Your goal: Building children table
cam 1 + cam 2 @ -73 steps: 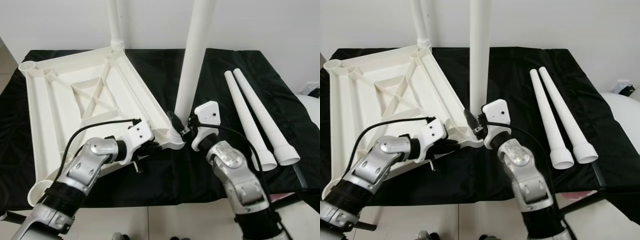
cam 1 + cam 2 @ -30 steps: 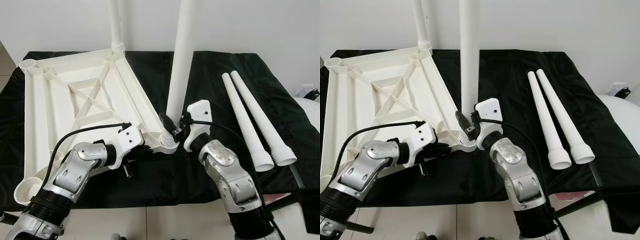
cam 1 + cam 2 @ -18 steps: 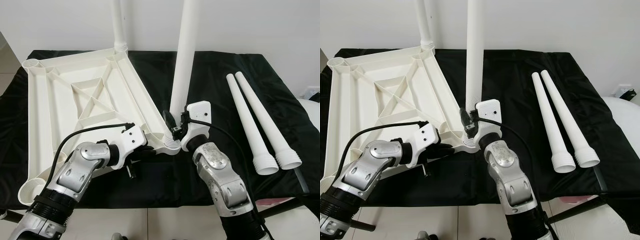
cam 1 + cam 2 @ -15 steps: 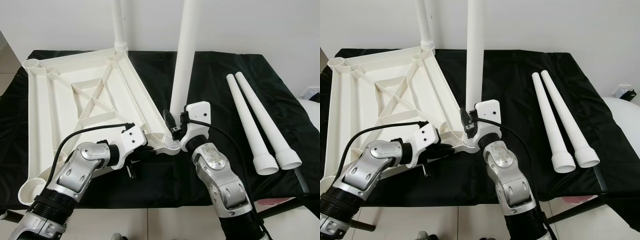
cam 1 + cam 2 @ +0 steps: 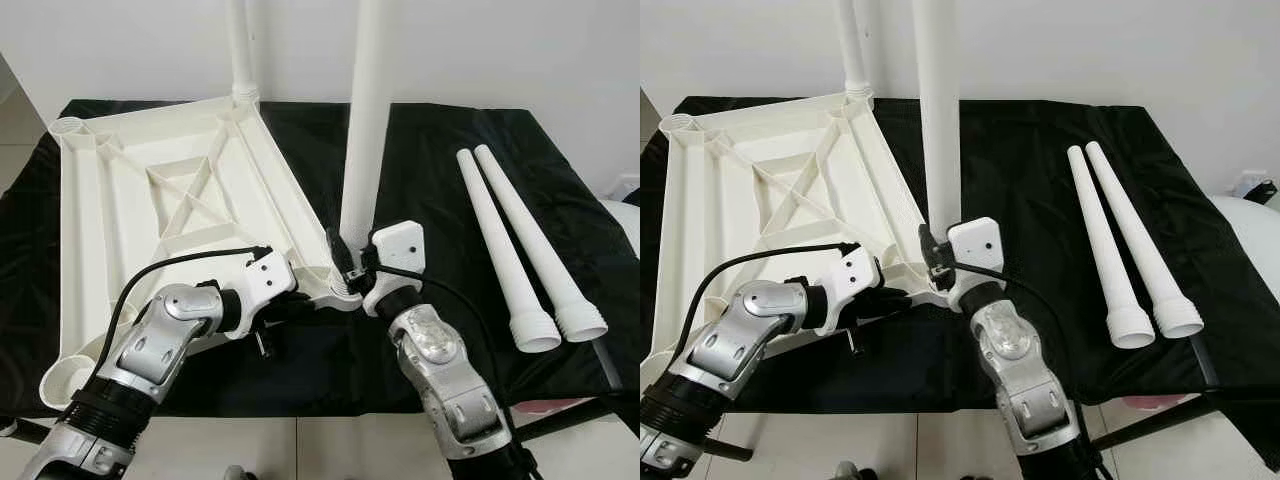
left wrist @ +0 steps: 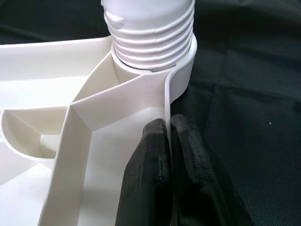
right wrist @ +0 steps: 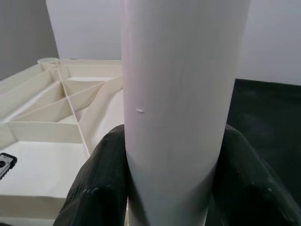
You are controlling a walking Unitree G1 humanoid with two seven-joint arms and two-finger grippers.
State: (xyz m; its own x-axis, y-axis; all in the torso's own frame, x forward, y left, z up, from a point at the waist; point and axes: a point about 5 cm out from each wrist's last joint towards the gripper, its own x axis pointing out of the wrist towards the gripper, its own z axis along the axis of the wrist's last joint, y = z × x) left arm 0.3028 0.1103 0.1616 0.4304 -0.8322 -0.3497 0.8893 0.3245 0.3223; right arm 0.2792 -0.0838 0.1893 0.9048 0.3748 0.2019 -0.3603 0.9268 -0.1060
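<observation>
Since 2.4 s ago, your leg [image 5: 362, 150] stands straighter in the tabletop [image 5: 150, 200] corner socket at 6 o'clock; right tool [image 5: 352, 268] clamps it, left tool [image 6: 170, 155] pinches the rim. One leg fitted, the second still being fitted; two spare legs [image 5: 520, 245] at 3 o'clock remain.

Plain indoor room: white wall [image 5: 520, 50], black-draped table [image 5: 440, 150].

White ribbed tabletop [image 5: 150, 200] lies upside down on black cloth; two white legs stand upright in its corner sockets [image 5: 362, 140] [image 5: 240, 50]; two spare legs [image 5: 520, 250] lie side by side to its right.
</observation>
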